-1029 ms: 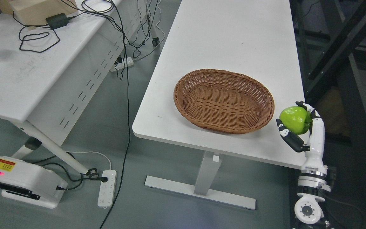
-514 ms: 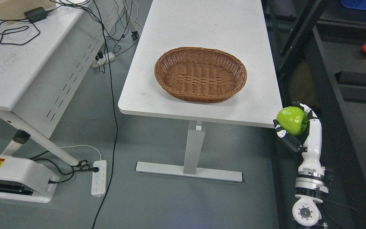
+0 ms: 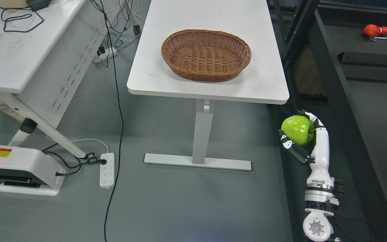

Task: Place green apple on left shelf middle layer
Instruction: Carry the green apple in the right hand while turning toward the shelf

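Right white robot hand point(image 3: 303, 137) gripped the shiny green apple point(image 3: 297, 129) between curled black-tipped fingers point(image 3: 287, 143), palm facing left on a roughly level forearm, below the white table's point(image 3: 264, 90) near right corner, beside dark shelving point(image 3: 334, 84).

Basket point(image 3: 206, 55) on table point(image 3: 166, 80)

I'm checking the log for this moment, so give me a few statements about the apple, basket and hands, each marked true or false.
1. The right hand grips the green apple. True.
2. The wicker basket holds fruit. False: it is empty.
3. The apple is above the white table. False: it is off the table's near right corner, over the floor.
4. A red object lies on the dark shelf at upper right. True.
5. The left hand is visible. False: it is out of view.
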{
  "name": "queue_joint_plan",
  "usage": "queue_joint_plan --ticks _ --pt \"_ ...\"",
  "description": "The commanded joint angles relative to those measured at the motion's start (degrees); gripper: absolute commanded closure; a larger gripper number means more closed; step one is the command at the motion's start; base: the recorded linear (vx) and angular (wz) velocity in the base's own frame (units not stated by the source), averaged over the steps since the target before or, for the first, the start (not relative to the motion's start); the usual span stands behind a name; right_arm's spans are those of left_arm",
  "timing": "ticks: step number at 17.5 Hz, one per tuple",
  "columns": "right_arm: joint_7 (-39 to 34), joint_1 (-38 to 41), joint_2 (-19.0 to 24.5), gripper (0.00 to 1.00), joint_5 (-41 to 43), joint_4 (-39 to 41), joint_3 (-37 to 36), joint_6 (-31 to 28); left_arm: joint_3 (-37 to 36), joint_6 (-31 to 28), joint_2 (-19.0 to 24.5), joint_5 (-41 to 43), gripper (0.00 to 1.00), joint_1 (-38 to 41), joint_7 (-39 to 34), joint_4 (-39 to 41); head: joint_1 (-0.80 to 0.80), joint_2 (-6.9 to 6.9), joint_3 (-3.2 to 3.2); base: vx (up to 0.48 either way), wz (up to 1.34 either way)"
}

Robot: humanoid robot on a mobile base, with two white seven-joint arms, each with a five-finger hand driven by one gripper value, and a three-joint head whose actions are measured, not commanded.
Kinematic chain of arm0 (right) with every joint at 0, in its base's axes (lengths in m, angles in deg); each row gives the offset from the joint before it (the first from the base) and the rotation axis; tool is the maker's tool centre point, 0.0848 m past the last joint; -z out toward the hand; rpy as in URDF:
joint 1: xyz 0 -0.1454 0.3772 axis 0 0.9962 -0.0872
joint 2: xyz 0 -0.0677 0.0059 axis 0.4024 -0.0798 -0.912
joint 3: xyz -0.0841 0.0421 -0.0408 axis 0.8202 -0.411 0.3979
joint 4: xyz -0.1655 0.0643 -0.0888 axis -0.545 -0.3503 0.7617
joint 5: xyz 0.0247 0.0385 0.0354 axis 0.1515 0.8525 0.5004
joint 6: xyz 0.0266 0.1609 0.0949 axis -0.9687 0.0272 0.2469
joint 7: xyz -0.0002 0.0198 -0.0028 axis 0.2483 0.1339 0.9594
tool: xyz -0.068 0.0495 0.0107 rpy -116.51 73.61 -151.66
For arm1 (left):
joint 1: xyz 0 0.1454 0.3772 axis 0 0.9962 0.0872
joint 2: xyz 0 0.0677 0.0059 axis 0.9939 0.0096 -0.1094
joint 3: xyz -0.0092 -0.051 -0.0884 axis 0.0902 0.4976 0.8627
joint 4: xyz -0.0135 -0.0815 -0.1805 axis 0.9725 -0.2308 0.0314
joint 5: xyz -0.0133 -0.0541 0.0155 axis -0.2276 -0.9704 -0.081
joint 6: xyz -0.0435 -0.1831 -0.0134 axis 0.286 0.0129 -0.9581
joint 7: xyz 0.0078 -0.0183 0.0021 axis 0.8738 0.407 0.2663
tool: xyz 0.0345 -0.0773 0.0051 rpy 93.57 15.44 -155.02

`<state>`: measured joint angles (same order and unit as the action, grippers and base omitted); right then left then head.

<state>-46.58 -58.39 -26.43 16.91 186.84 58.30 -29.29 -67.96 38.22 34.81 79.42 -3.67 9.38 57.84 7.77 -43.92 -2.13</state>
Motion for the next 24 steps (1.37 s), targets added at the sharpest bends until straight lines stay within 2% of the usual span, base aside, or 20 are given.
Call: queue_joint_plan --ticks 1,24 --pt "-0.17 0.55 -0.94 1.0 0.02 0.13 3.91 0.04 0.0 0.02 1.0 0.0 0.0 0.0 -0.03 0.0 0.0 0.0 0.0 -0.299 0.1" --pt "-0.17 0.73 -0.94 1.0 0.02 0.05 3.73 -0.4 0.0 0.02 1.0 0.0 0.0 0.0 -0.03 0.0 0.0 0.0 0.0 -0.282 0.01"
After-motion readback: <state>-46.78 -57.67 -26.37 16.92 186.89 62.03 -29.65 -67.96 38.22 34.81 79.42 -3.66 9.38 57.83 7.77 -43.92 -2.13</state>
